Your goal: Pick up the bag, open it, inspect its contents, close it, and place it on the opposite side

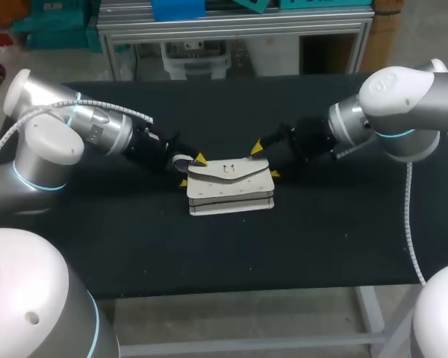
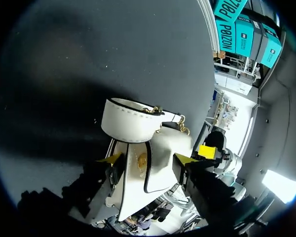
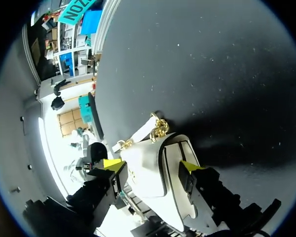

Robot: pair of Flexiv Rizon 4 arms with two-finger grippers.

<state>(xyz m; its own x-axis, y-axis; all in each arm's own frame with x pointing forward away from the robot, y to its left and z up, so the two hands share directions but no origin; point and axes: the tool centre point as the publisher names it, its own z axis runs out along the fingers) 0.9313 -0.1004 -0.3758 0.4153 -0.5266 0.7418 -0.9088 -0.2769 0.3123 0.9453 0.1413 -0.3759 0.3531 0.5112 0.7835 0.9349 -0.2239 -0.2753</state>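
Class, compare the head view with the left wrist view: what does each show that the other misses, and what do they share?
Only the head view: the silver bodies of the left arm and right arm, and the clasp on the flap of the white bag. Only the left wrist view: the bag's gold chain and strap stitching, seen end-on. Both: the bag on the black table, with the left gripper at one end and the right gripper at the other.

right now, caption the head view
Left gripper and right gripper grip the ends of the white bag, black table beneath
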